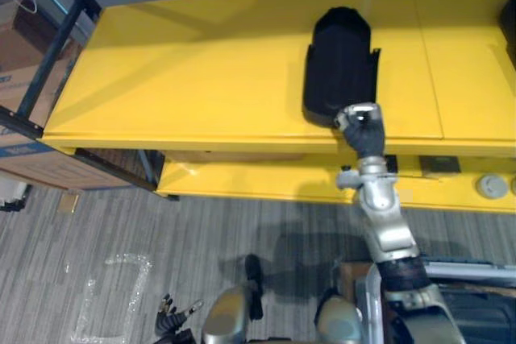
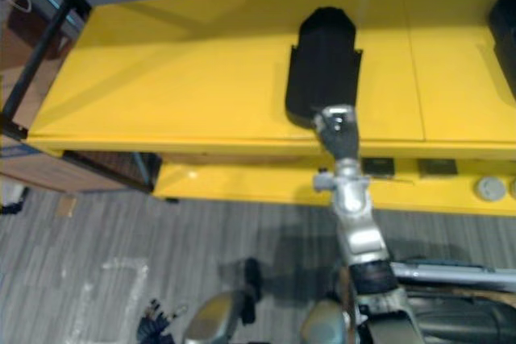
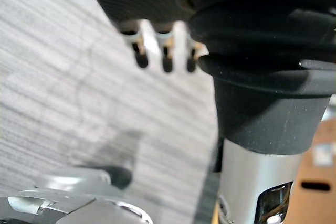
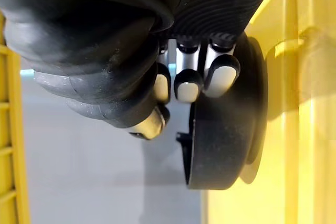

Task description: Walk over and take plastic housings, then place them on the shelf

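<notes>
Black, long plastic housing (image 1: 340,62) lies flat on top of the yellow shelf (image 1: 185,78). The right robot hand (image 1: 360,125) sits at its near end with bent fingers, and I cannot tell if they grip it. The left robot hand (image 1: 173,324) hangs low over the grey floor (image 1: 121,223), fingers loose.

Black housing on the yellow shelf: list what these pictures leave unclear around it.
- Housing near end: hidden under the right robot hand, eye views; grip or mere touch unclear.
- Dark object at shelf right end: cut off by the picture edge.
- Round grey part below: too small.
</notes>
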{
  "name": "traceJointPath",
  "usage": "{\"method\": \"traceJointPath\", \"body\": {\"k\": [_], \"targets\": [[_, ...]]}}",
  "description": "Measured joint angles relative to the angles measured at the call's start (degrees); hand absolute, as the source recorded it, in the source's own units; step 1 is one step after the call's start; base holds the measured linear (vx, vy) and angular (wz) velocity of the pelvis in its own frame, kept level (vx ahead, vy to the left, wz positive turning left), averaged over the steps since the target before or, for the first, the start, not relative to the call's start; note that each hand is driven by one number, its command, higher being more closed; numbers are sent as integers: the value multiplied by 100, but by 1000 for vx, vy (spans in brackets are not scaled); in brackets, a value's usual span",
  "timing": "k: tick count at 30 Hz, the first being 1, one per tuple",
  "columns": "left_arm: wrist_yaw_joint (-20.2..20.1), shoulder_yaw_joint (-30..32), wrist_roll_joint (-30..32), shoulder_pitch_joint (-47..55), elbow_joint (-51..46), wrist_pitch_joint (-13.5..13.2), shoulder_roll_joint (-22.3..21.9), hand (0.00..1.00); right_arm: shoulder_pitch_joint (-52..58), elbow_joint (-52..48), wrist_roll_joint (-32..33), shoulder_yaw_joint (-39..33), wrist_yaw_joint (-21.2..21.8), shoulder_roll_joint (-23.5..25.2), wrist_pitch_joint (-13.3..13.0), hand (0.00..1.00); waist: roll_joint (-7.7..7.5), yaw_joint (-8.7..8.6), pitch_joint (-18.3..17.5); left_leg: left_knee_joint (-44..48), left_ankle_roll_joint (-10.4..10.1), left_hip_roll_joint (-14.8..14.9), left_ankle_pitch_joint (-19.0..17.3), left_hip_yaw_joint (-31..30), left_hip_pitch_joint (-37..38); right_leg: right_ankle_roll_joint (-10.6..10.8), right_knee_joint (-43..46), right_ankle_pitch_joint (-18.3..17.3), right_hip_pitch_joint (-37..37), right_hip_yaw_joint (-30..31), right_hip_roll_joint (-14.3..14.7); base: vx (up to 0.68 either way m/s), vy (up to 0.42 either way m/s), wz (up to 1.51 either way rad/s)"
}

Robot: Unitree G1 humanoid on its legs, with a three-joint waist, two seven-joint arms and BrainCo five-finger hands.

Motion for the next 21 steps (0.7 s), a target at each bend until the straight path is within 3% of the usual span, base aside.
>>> {"method": "traceJointPath", "body": {"k": [21], "targets": [[2, -148, 3, -2, -124, 9, -2, 0, -937, 736, 1, -339, -336, -253, 34, 100, 170, 4, 76, -337, 60, -113, 232, -47, 3, 24, 123, -21, -170, -40, -103, 3, 1, 1]]}}
